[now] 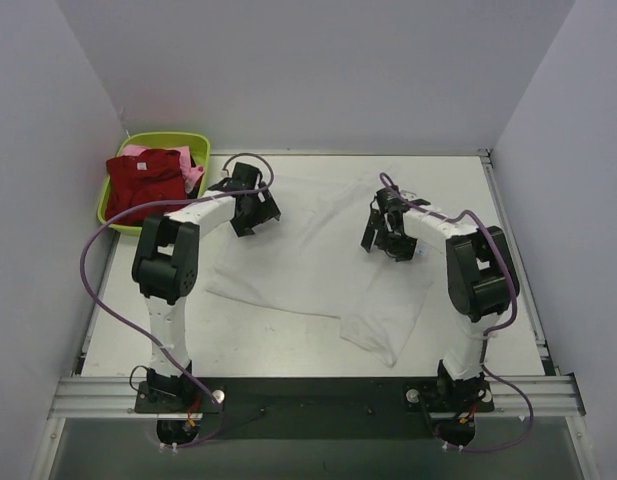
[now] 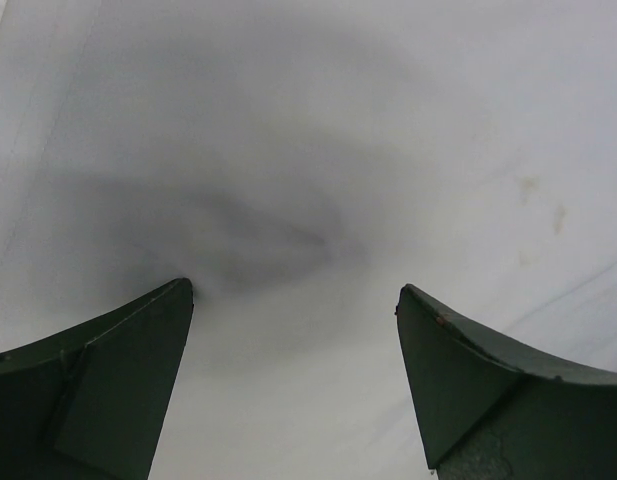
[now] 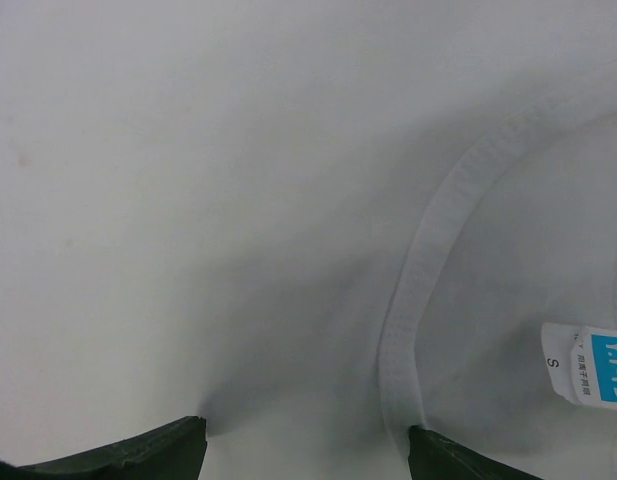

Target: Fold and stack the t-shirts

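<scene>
A large white t-shirt (image 1: 318, 255) lies spread on the table. My left gripper (image 1: 250, 212) hovers low over its left part, jaws open, with white cloth (image 2: 288, 200) between the fingertips. My right gripper (image 1: 388, 238) is open over the shirt's right part, close to the collar band (image 3: 428, 270) and the small blue neck label (image 3: 588, 365). A dark red t-shirt (image 1: 143, 183) and a pink one (image 1: 193, 175) lie bundled in the basin.
The lime-green plastic basin (image 1: 106, 195) stands at the table's back left corner. A metal rail (image 1: 508, 240) runs along the table's right edge. Purple cables loop from both arms.
</scene>
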You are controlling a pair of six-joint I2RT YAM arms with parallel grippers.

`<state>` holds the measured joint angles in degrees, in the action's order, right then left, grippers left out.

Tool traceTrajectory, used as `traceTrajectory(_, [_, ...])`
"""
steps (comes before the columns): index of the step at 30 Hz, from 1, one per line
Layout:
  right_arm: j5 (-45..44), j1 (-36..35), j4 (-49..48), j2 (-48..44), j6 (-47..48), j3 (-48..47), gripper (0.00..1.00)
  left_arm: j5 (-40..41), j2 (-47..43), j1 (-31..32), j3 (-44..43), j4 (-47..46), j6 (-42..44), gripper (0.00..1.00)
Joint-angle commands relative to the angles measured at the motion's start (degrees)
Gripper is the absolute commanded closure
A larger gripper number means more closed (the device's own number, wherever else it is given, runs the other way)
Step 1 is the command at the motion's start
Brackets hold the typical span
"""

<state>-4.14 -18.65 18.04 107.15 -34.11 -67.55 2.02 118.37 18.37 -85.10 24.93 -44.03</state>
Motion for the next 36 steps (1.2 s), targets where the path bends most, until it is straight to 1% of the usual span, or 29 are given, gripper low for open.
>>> traceTrajectory(1, [3.79,3.45,-0.64,8.59,-0.61,-2.58,0.20,2.11,7.30,-1.05,-4.45,3.02,0.88,0.07])
traceTrajectory(3, [5.36,4.50,1.02,11.13,-0.26,-6.97,0.19,1.76,9.24,-1.67,-7.96,3.72,0.44,0.07])
traceTrajectory(8, [4.85,5.47,5.76,16.32,2.55,-17.86,0.19,-0.08,14.43,-5.27,-13.42,2.58,-1.14,0.07])
traceTrajectory(9, [5.11,5.91,6.30,17.99,3.77,-21.80,0.19,-0.87,15.05,-5.80,-15.25,2.49,-1.58,0.07])
traceTrajectory(11, [5.46,6.17,8.92,19.93,4.66,-26.38,0.19,-2.02,16.63,-7.64,-17.11,1.53,-2.72,0.07])
traceTrajectory(12, [5.63,6.35,9.64,21.59,5.53,-30.15,0.19,-4.02,17.07,-8.08,-17.73,0.66,-3.25,0.07])
traceTrajectory(15, [5.46,6.53,11.49,23.62,6.86,-35.36,0.19,-6.40,17.16,-9.67,-19.66,-1.89,-4.66,0.07])
traceTrajectory(16, [4.59,6.53,11.31,23.54,7.82,-37.37,0.19,-7.29,16.03,-10.02,-19.67,-2.77,-4.92,0.07])
traceTrajectory(18, [2.75,6.53,10.70,21.36,8.79,-38.09,0.18,-8.70,13.83,-10.55,-18.79,-5.66,-5.19,0.05])
traceTrajectory(20, [0.98,6.53,8.16,18.55,10.11,-36.87,0.18,-9.84,9.00,-10.72,-16.77,-7.52,-5.19,0.04])
traceTrajectory(21, [0.28,6.44,7.37,15.14,10.64,-36.26,0.17,-10.28,5.16,-10.81,-16.16,-8.66,-5.19,0.04])
traceTrajectory(22, [-1.20,6.09,5.97,13.19,11.51,-34.34,0.16,-10.46,3.12,-10.81,-14.67,-8.84,-5.19,0.04])
traceTrajectory(23, [-1.92,5.83,5.34,9.34,12.04,-33.19,0.16,-10.46,1.01,-10.81,-13.79,-8.84,-5.10,0.03])
traceTrajectory(24, [-2.44,5.56,5.16,7.47,12.31,-32.30,0.16,-10.55,-3.27,-10.55,-12.65,-8.76,-5.10,0.03])
traceTrajectory(26, [-2.63,4.51,5.07,1.95,12.14,-28.53,0.15,-8.98,-7.51,-10.20,-9.14,-6.58,-4.66,0.03])
traceTrajectory(27, [-2.28,4.16,5.16,0.09,11.87,-26.69,0.15,-8.44,-11.45,-9.94,-7.90,-5.60,-4.40,0.03])
traceTrajectory(28, [-2.27,3.63,5.42,-1.84,11.35,-24.67,0.15,-8.09,-13.58,-9.85,-6.32,-4.72,-4.14,0.03])
traceTrajectory(29, [-2.54,2.15,5.51,-5.69,11.00,-19.69,0.15,-7.22,-15.60,-9.76,-1.96,-3.67,-3.79,0.03])
traceTrajectory(30, [-3.23,1.17,5.25,-7.73,10.47,-17.03,0.15,-6.34,-19.97,-9.58,0.18,-3.14,-3.61,0.03])
traceTrajectory(31, [-3.85,0.12,4.55,-9.75,9.77,-14.22,0.15,-5.37,-22.28,-9.49,3.07,-2.96,-3.17,0.02])
traceTrajectory(32, [-3.86,-1.28,4.20,-13.34,8.11,-8.45,0.15,-3.27,-24.48,-9.41,5.53,-2.17,-2.82,0.02])
traceTrajectory(33, [-2.81,-1.99,2.80,-15.20,7.14,-5.69,0.15,-2.47,-28.33,-9.32,10.34,-1.38,-2.64,0.03])
traceTrajectory(35, [-1.93,-3.05,1.12,-20.90,4.68,2.90,0.15,1.03,-31.78,-9.58,14.51,0.20,-1.68,0.02])
traceTrajectory(36, [-2.36,-4.27,0.07,-22.59,4.23,5.39,0.15,2.10,-34.32,-9.67,18.35,1.08,-1.59,0.03])
